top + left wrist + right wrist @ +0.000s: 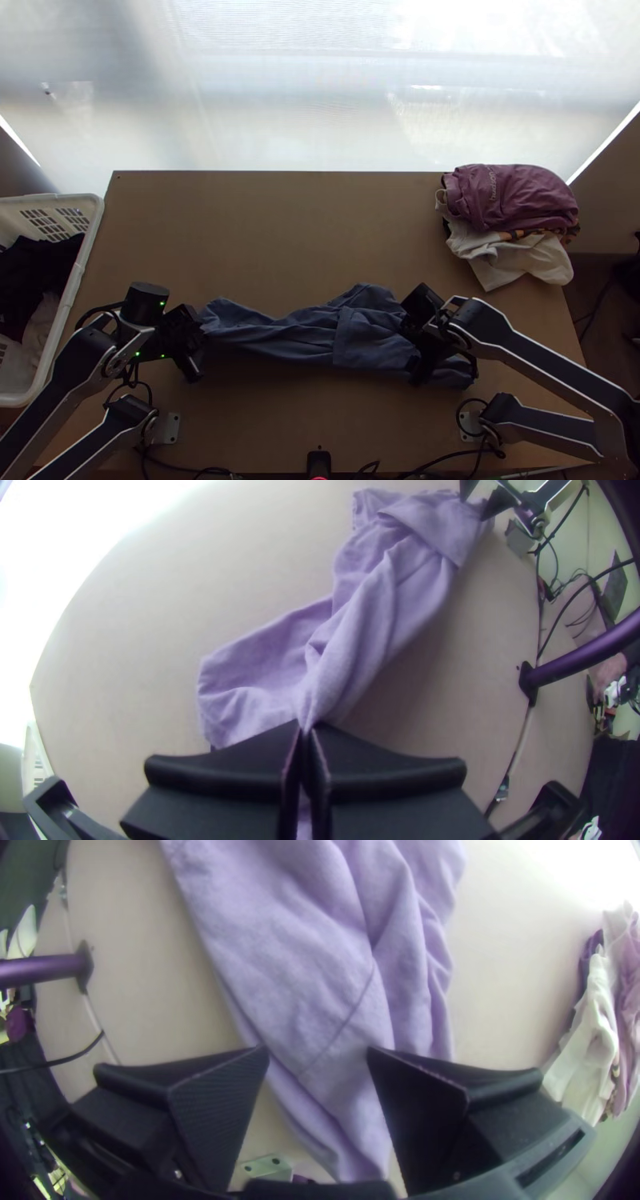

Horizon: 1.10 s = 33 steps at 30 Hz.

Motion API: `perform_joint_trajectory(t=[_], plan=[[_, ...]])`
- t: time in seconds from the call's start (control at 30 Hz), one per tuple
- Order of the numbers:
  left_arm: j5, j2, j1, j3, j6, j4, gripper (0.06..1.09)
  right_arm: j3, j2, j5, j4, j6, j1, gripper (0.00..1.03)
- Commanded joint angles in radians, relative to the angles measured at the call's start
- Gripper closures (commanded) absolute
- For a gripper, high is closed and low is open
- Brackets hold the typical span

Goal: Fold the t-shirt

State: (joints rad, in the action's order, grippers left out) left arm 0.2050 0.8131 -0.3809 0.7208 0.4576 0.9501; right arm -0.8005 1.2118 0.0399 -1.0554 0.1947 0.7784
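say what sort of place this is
Probably a robot laundry-folding workstation: left arm and right arm at a wooden table, a pile of clothes on it, and a white basket of cloth beside it.

T-shirt (360,332) lies across near half of table (256,232); clothes pile (512,196) on far right corner; laundry basket (90,232) left, garments (36,272) inside.

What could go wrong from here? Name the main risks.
The t-shirt lies bunched in a long, rumpled strip, so a fold made now may come out uneven. The left gripper pinches it at a narrow, gathered part; pulling there could tighten the creases. The right gripper stands open over the other end, so that end might drag loose if the left pulls first.
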Motion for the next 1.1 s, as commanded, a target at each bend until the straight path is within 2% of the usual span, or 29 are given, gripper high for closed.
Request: perform_joint_trajectory(t=[0.0,0.1,0.17,0.23,0.33,0.4,0.47,0.53,0.63,0.7,0.87,0.97,1.07], plan=[[-0.007,-0.011,0.005,-0.009,0.006,0.001,0.99,0.04,-0.04,-0.037,0.003,0.011,0.022,0.34],[-0.007,-0.012,0.005,-0.011,0.004,0.001,0.99,0.069,-0.047,-0.037,0.02,0.011,0.032,0.4],[-0.007,-0.011,0.005,-0.012,0.001,0.001,0.93,0.084,-0.052,-0.037,0.035,0.014,0.036,0.44],[-0.006,-0.006,0.004,-0.015,-0.002,0.001,0.73,0.087,-0.052,-0.037,0.04,0.017,0.045,0.46],[-0.006,-0.003,-0.006,-0.021,-0.007,0.003,0.41,0.092,-0.051,-0.035,0.054,0.022,0.051,0.56],[-0.007,0.001,-0.01,-0.026,-0.007,0.003,0.29,0.096,-0.046,-0.034,0.066,0.025,0.056,0.63],[-0.007,0.004,-0.023,-0.032,-0.007,0.003,0.25,0.103,-0.043,-0.026,0.078,0.028,0.068,0.67],[-0.007,0.012,-0.038,-0.035,-0.007,0.003,0.23,0.11,-0.037,-0.017,0.087,0.026,0.082,0.68],[-0.01,0.024,-0.065,-0.035,-0.007,0.001,0.12,0.126,-0.029,-0.012,0.115,0.026,0.094,0.68],[-0.01,0.029,-0.079,-0.032,-0.01,0.001,0.11,0.129,-0.021,-0.012,0.13,0.026,0.096,0.68],[-0.012,0.023,-0.127,-0.003,-0.014,0.056,0.11,0.136,-0.018,-0.012,0.187,0.041,0.101,0.91],[-0.015,0.012,-0.127,0.017,0.0,0.093,0.11,0.146,-0.018,-0.012,0.212,0.051,0.101,1.0],[-0.027,0.014,-0.116,0.023,0.004,0.092,0.11,0.146,-0.02,-0.012,0.215,0.052,0.101,1.0]])
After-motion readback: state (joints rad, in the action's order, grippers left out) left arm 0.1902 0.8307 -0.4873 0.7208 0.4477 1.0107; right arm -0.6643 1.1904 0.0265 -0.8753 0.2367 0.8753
